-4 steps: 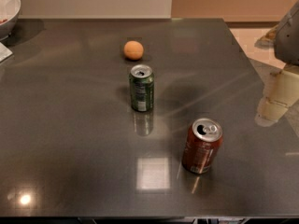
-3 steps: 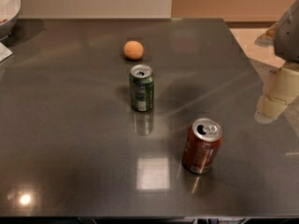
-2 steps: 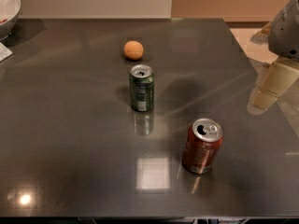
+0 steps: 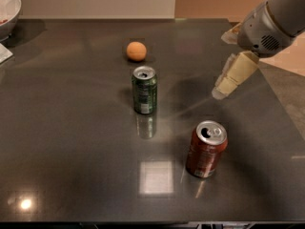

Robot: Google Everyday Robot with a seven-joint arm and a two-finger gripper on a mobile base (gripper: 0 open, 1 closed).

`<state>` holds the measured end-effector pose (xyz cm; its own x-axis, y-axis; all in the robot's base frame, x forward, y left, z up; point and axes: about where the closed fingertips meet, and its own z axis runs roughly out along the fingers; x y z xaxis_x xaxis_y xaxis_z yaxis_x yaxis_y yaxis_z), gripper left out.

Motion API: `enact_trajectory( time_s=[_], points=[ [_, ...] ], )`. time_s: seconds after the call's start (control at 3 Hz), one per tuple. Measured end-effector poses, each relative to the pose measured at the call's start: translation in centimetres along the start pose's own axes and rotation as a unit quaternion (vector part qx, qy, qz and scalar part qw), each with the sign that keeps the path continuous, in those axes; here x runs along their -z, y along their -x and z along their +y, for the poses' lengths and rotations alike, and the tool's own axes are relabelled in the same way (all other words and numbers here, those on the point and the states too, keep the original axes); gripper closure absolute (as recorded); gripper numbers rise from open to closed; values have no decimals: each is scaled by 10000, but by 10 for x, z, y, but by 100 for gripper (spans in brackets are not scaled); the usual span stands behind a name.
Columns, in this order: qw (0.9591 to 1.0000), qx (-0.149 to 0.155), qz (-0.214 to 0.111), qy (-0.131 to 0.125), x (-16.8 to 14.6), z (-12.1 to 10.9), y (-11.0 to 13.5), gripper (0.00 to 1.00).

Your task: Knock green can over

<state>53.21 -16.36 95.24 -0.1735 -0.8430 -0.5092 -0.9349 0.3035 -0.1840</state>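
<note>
dark green can [image 4: 144,89] stands upright mid-bench [image 4: 71,142], just in front of an orange [image 4: 136,51]. it is probably light and tippy, so push high on its wall. the gripper [image 4: 220,92] hovers well to its right, fingers [image 4: 234,71] wide open, above a red-brown can [image 4: 206,149].

The light is rather dim, and the dark glossy worktop [image 4: 71,142] gives back a square glare patch at 6 o'clock and a small bright spot at 8 o'clock. The green can [image 4: 144,89] is mirrored below its base, and the gripper [image 4: 219,92], between 2 and 3 o'clock, throws a soft shadow toward 9 o'clock.
</note>
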Motion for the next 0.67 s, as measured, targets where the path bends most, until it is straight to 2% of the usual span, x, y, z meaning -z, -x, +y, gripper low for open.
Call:
enact_trajectory(
  time_s=[0.33, 0.67],
  points=[
    [9977, 99, -609, 266, -26, 2, 39, 0],
    [9937, 260, -963, 514, -52, 13, 75, 0]
  ],
)
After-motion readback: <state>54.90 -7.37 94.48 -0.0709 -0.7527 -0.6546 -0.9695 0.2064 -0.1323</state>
